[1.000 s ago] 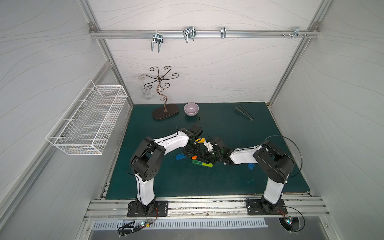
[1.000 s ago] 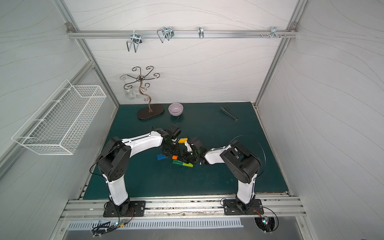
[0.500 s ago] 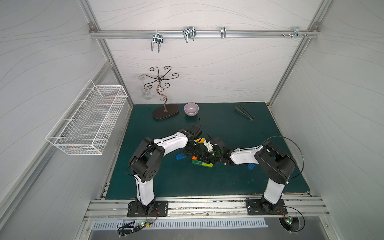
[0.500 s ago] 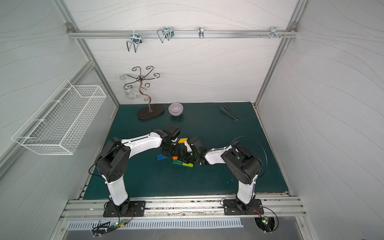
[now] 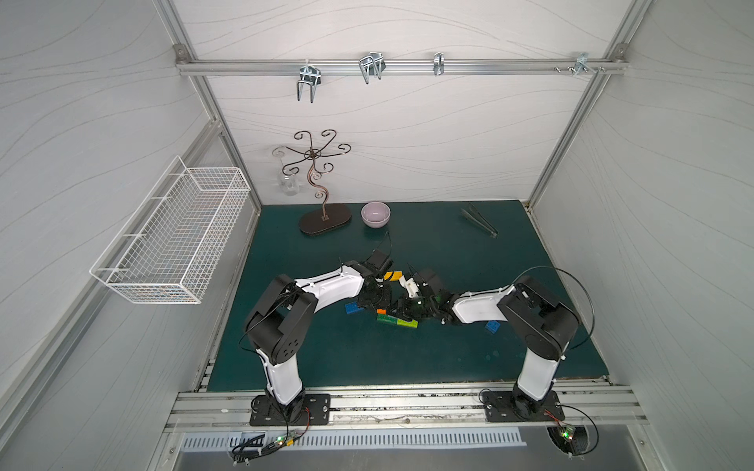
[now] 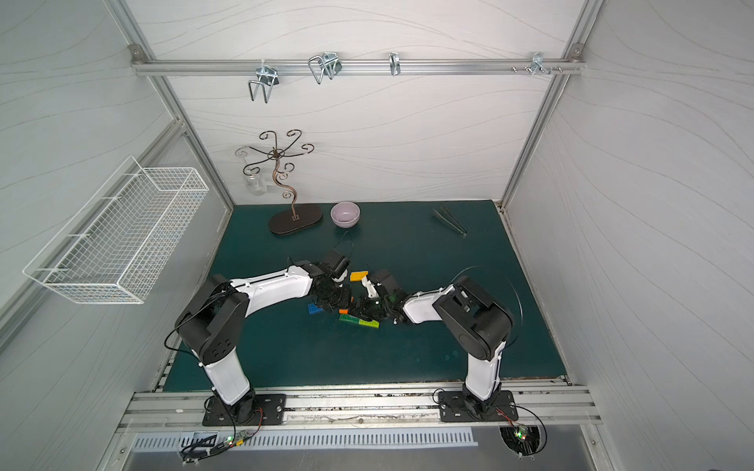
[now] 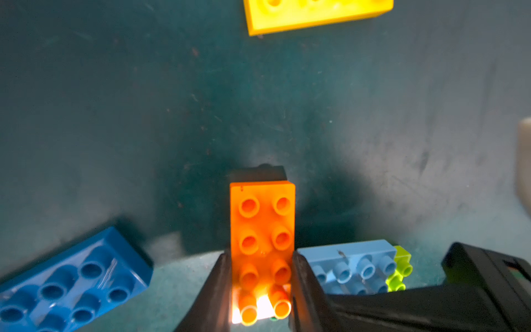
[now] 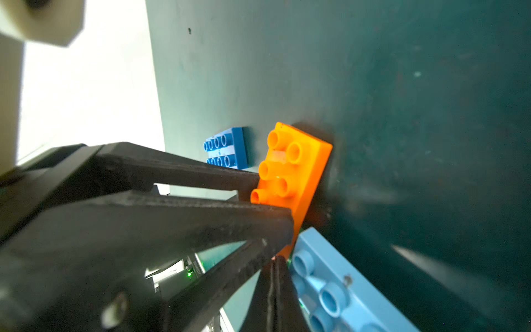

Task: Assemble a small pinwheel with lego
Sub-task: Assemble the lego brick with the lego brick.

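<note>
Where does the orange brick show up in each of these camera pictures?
In a top view: orange brick, only a sliver shows near the middle.
In a top view: the same sliver.
Left wrist: close up, between the left gripper fingers.
Right wrist: mid-picture, beyond those fingers.
Shared landmark: light blue brick beside it.

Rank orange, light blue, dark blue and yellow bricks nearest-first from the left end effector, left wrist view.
1. Orange brick: held in the left end effector.
2. Light blue brick: beside one finger.
3. Dark blue brick: opposite side, apart.
4. Yellow brick: far ahead.
</note>
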Controlling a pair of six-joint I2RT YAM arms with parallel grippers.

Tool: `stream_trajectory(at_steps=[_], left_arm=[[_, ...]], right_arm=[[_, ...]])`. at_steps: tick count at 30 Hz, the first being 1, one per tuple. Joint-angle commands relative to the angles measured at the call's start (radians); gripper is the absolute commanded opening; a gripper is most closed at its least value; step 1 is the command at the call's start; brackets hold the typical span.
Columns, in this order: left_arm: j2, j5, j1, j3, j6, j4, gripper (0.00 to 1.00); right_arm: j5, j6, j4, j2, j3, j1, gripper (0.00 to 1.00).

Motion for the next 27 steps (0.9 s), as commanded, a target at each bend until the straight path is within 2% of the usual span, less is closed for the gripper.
stream_trajectory(at_steps=[1, 8, 16, 21, 27], left_arm=[[0.016, 0.04, -0.014, -0.02, -0.003, 0.012, 0.2], [0.008, 0.026, -0.018, -0.024, -0.001, 0.01, 0.19], [0.009, 0.025, -0.021, -0.012, -0.007, 0.001, 0.18], [0.016, 0.031, -0.022, -0.007, -0.003, -0.009, 0.17], [0.001, 0.029, -0.023, -0.026, -0.003, -0.005, 0.17]], right_arm=[[-0.06, 0.012, 0.144, 0.024, -0.01, 0.001, 0.0], [-0.111, 0.034, 0.24, 0.034, -0.02, -0.002, 0.0], [-0.088, 0.0, 0.16, -0.008, -0.037, 0.003, 0.0], [-0.008, -0.038, 0.082, -0.065, -0.051, 0.008, 0.0], [0.003, -0.033, 0.096, -0.067, -0.053, 0.009, 0.0]])
